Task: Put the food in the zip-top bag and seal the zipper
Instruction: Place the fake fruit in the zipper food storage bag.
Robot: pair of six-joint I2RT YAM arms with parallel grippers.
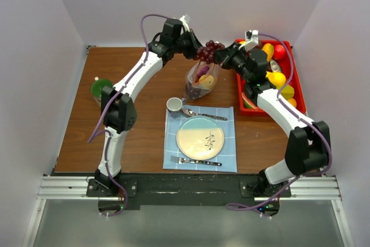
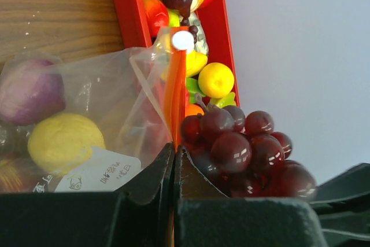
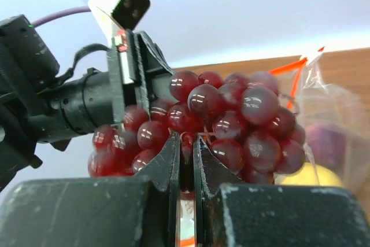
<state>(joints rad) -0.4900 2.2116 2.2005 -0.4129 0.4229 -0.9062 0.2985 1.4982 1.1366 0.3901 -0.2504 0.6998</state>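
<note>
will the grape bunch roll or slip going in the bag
Probably slippery: the grape bunch is glossy, with highlights. Its lumpy cluster shape should settle rather than roll. The thin, crinkly zip-top bag may sag under it.

This is a robot test cell in a lab. Plain pale walls box in a wooden worktop behind and to both sides of the plate. Nearer than the plate, the left arm and right arm are bolted to an aluminium rail. The plate sits in a staged setting of placemat, fork, spoon and cup. To the plate's right and farther back is a red tray of toy fruit.
</note>
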